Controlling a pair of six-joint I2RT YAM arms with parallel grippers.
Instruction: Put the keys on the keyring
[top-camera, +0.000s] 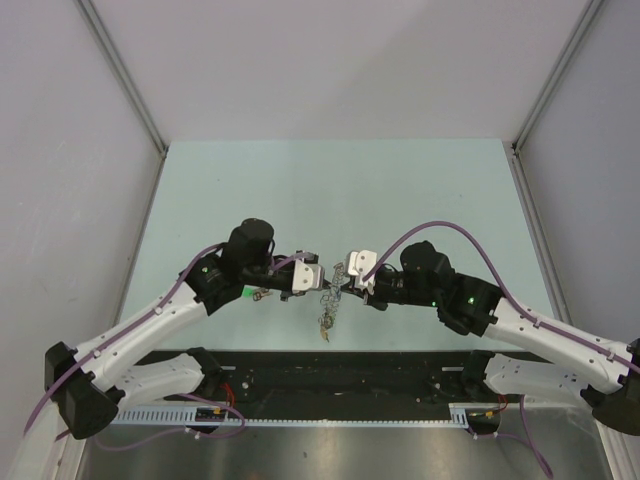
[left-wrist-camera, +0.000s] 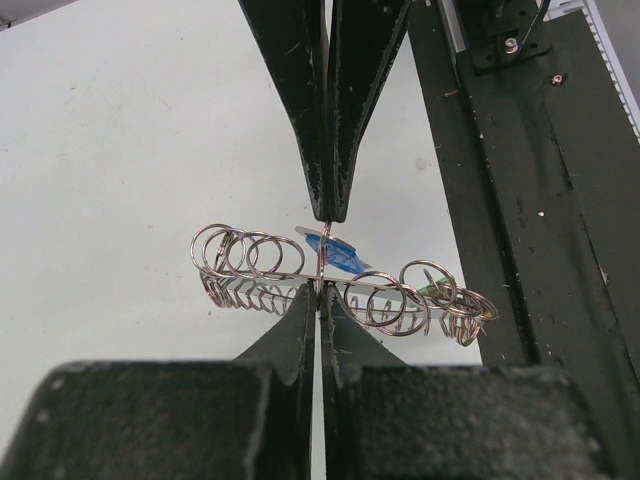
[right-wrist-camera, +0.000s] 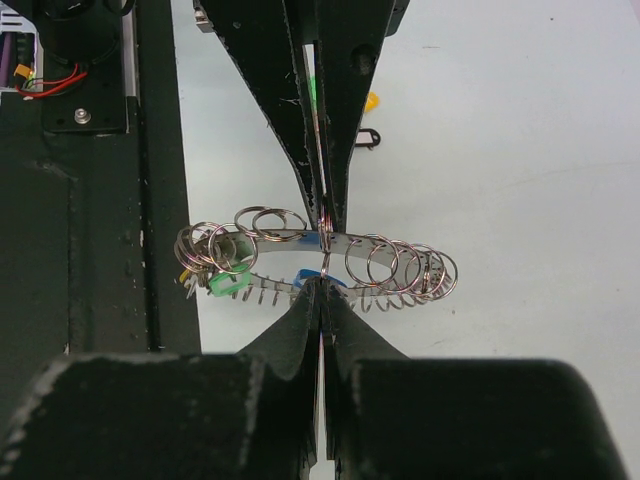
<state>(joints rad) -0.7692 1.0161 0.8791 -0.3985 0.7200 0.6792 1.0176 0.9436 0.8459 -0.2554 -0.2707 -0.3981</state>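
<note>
1. Both claws are clenched on the keyring. The left claw pinches one side of its metal band and the right claw pinches a small split ring on the band, tips facing each other.
2. From above, the two arms reach inward and meet over the near middle of the tabletop, with the keyring between them. A short string of metal pieces trails from it toward the arm bases (whether the lowest ones touch the tabletop I cannot tell).
3. Both wrist views show the keyring almost edge-on, as a flattened oval. Small split rings bunch in clusters on either side of the pinch points, and a coil-like fringe runs along the band.
4. A blue tag sits on the keyring just beside the pinch. A green tag hangs in the cluster at one end.
5. A yellow-tagged key lies on the tabletop beyond the left claw, well apart from the keyring.
6. A green-tagged key lies under the left arm's wrist (the right wrist view shows only a sliver of it behind the left claw's fingers).
</note>
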